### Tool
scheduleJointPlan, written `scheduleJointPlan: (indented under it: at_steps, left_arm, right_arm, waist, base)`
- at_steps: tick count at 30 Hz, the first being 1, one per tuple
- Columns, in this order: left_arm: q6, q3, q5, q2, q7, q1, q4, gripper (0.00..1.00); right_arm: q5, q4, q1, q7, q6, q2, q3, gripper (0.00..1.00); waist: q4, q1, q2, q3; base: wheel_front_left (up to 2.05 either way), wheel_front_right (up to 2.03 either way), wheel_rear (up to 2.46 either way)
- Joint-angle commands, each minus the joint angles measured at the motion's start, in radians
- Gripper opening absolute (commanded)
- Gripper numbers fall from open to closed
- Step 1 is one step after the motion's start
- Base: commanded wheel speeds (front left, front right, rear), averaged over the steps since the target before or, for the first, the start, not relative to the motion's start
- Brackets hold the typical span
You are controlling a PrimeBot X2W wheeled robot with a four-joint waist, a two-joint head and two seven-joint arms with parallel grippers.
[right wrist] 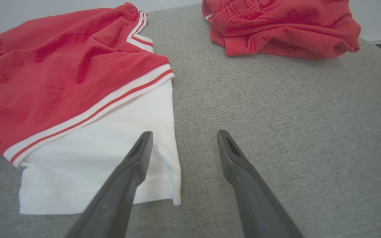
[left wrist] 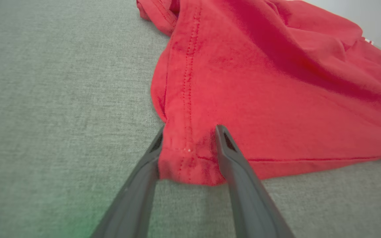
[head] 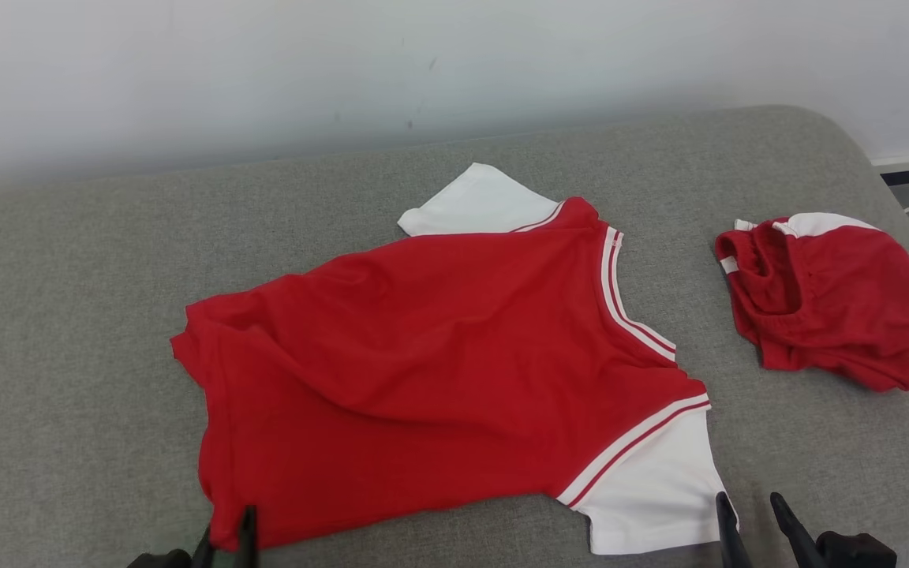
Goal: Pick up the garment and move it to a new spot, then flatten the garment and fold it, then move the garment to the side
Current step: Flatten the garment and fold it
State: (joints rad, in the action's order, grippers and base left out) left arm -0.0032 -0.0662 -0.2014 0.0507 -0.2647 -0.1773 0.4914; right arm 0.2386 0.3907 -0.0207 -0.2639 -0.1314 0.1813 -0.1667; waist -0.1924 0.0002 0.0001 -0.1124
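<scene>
Straddling the near left hem corner of the shirt point(head: 439, 355), the left gripper point(left wrist: 189, 132) has its jaws apart, with cloth touching both fingers. The red shirt lies spread on the grey cushion point(head: 68, 315), collar to the right. By its white near sleeve point(head: 652, 497) the right gripper point(head: 746, 498) gapes, holding nothing. Bunched red shorts point(head: 825, 308) lie farther right, apart from the shirt.

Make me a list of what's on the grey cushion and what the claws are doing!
Surface: grey woven fabric cushion
Main garment: red fabric T-shirt with white sleeves, spread out, wrinkled
Other garment: crumpled red-and-white cloth bundle, right of the shirt, apart
Left claw: open, straddling the shirt's hem corner
Right claw: open, over the edge of the near white sleeve
</scene>
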Motion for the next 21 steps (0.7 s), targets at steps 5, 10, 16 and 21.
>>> scheduleJointPlan:
  at_steps: [5, 10, 16, 21]
  left_arm:
    - [-0.002, -0.005, 0.007, 0.001, 0.001, 0.015, 0.003, 0.00]
    - [0.004, -0.004, 0.014, 0.001, 0.001, 0.027, -0.002, 0.00]
    - [0.004, -0.004, 0.022, 0.001, 0.001, 0.021, -0.005, 0.00]
    - [0.004, 0.003, 0.029, 0.001, 0.001, 0.014, -0.017, 0.00]
  right_arm:
    - [0.035, 0.005, 0.015, 0.000, 0.002, 0.002, -0.051, 1.00]
    - [0.065, 0.039, 0.027, 0.000, 0.002, 0.013, -0.085, 1.00]
    - [0.079, 0.091, 0.008, 0.000, 0.002, 0.010, -0.084, 1.00]
    - [0.094, 0.076, -0.034, 0.000, 0.002, 0.005, -0.101, 0.00]
  waist:
    - [0.003, -0.0002, -0.0001, 0.004]
    - [0.017, -0.0002, -0.0001, 0.012]
    - [0.030, -0.0002, -0.0001, 0.010]
    - [0.034, -0.0002, -0.0001, 0.009]
  base:
    - [0.00, 0.00, 0.00]
    - [0.00, 0.00, 0.00]
    - [0.00, 0.00, 0.00]
    - [0.00, 0.00, 0.00]
